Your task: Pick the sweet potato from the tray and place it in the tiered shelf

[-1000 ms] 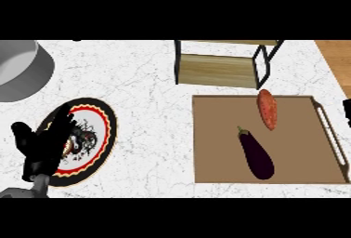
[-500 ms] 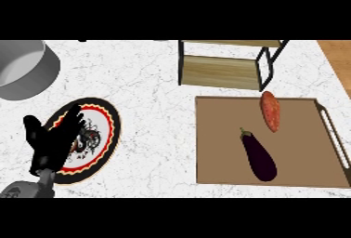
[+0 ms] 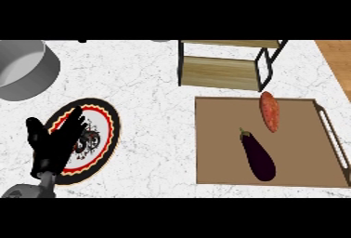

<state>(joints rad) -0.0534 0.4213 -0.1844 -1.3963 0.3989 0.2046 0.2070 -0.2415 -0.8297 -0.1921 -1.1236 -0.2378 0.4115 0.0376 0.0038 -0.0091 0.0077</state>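
An orange sweet potato (image 3: pixel 269 111) lies lengthwise near the far edge of the brown tray (image 3: pixel 219 144), just in front of the tiered shelf (image 3: pixel 226 65). The shelf has black wire legs and pale wooden boards. My left hand (image 3: pixel 53 148) shows at the lower left, open with its fingers up, in front of a patterned plate. It is far from the tray and touches nothing. My right hand is out of the picture.
A dark purple eggplant (image 3: pixel 257 155) lies on the tray nearer to me than the sweet potato. A red, black and white plate (image 3: pixel 99 125) sits on the marble counter at the left. A grey pot (image 3: pixel 24 69) stands at the far left.
The view has shifted slightly, with the shelf and tray sliding a little to the right. A dark bit of the right hand at the right edge has left the picture. The left hand sits slightly higher.
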